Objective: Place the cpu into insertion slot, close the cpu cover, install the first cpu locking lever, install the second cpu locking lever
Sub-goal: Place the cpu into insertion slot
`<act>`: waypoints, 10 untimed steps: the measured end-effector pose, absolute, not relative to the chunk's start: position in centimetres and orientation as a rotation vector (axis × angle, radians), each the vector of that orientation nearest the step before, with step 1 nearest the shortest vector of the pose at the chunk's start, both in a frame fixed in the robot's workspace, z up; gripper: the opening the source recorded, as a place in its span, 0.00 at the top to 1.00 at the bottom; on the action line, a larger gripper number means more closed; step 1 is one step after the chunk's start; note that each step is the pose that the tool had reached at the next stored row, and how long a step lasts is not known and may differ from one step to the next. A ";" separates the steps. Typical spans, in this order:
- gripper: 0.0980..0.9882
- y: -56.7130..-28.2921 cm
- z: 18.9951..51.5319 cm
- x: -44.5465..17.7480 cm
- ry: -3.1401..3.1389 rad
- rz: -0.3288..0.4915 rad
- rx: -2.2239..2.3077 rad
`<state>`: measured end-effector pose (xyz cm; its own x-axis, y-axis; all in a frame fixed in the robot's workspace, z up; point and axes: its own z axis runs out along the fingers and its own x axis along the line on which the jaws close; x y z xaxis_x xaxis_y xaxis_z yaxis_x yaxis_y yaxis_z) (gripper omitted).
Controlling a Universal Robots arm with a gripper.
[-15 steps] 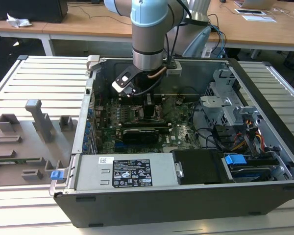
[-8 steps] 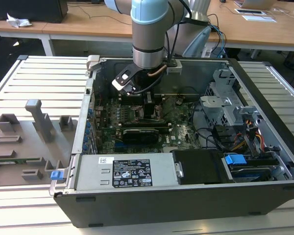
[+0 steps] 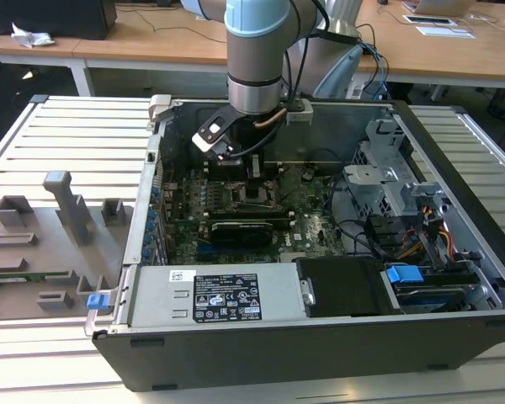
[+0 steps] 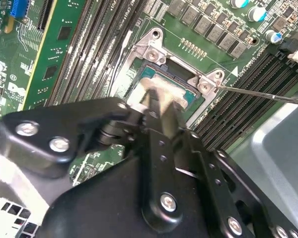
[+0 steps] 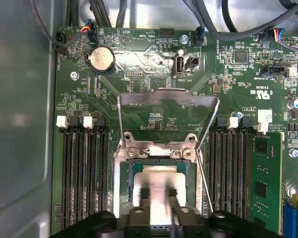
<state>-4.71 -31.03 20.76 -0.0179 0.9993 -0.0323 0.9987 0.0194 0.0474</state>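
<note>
**Item:** cpu [image 5: 159, 174], apparently seated flat in the insertion slot [image 5: 120, 184], mid-motherboard [image 5: 79, 101].

**Gripper** [image 5: 159, 197]: directly above the cpu, bearing straight down on its top. It is free, holding nothing.

**Cpu cover** [image 5: 139, 97]: open, swung back off the slot's hinge edge toward the coin cell [image 5: 100, 60].

**Clearance:** lever wire [image 5: 204, 178] runs along one slot side. Memory slots [image 5: 84, 173] flank both sides, so sideways room looks tight.

Count for you: 1 cpu [image 5: 159, 176], 1 insertion slot [image 5: 123, 183], 1 cpu cover [image 5: 169, 96], 1 gripper [image 5: 159, 194]. Board: 1 coin cell [image 5: 100, 59], 2 hinge screws [image 5: 132, 152], 4 white memory-slot latches [image 5: 62, 121], 1 fitted memory module [image 5: 265, 183]. 1 computer case [image 3: 261, 362].
</note>
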 end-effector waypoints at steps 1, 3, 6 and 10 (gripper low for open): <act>0.85 -31.0 20.8 -4.7 2.202 0.017 2.161; 0.99 -31.0 20.7 -4.7 2.202 0.017 2.161; 0.99 -31.1 20.6 -4.7 2.202 0.018 2.161; 0.99 -31.1 20.4 -4.7 2.202 0.016 2.161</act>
<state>-4.74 -31.12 20.38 -0.0180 0.9993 -0.0325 0.9987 0.0195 0.0466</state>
